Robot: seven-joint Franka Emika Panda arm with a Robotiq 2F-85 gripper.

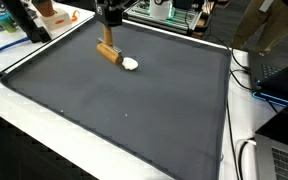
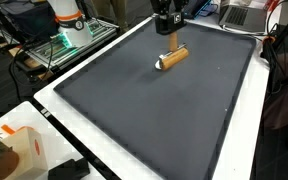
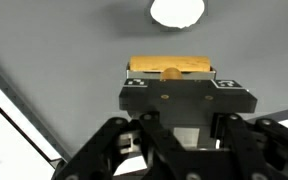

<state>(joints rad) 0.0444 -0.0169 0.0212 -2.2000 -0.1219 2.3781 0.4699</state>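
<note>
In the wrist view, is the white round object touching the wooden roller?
No: a strip of grey mat shows between the white round object and the wooden roller.

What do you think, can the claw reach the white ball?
Probably yes for reaching: the white ball lies by the gripper, just the held wooden roller between. But grabbing looks unlikely, since it's shut on the wooden roller.

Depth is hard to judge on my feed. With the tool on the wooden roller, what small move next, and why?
Probably a short straight lift. The tool looks shut on the wooden roller, seen in its grip in the wrist view, and the white round object lies close by the roller's end; sliding sideways might knock it.
</note>
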